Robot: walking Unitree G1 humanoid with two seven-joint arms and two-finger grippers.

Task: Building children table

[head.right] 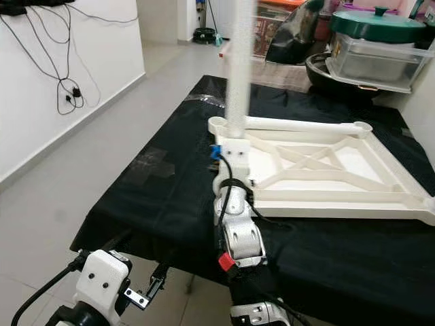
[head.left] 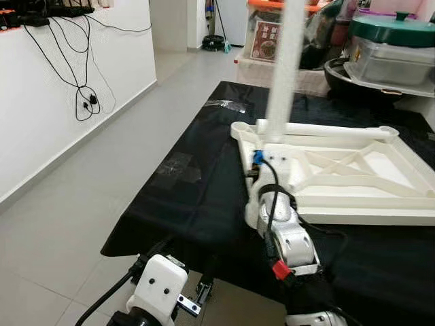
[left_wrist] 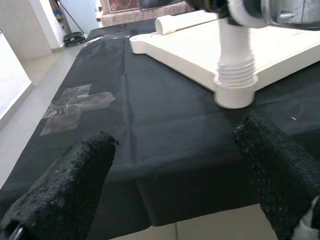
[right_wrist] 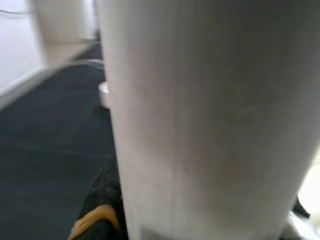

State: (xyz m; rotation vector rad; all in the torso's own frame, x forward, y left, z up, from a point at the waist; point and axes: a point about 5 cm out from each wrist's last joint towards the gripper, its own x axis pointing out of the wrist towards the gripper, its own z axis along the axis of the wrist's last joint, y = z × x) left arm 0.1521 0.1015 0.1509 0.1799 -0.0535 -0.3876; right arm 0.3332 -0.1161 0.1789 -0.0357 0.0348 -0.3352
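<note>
— On the black cloth (head.left: 183, 197): what lies here?
— Upturned white tabletop (head.right: 326, 178); right gripper (head.right: 230, 157) clasps the upright table leg (head.right: 239, 68) at its corner.
— Surroundings?
— Left gripper (left_wrist: 175, 170) gapes wide; lidded pot (head.right: 377, 41), wall cables (head.left: 78, 75).

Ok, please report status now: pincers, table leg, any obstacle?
Right pincer shut on table leg, leg upright at corner socket of upturned tabletop. Left pincer open, raised near cloth edge. No obstacle seen.
</note>
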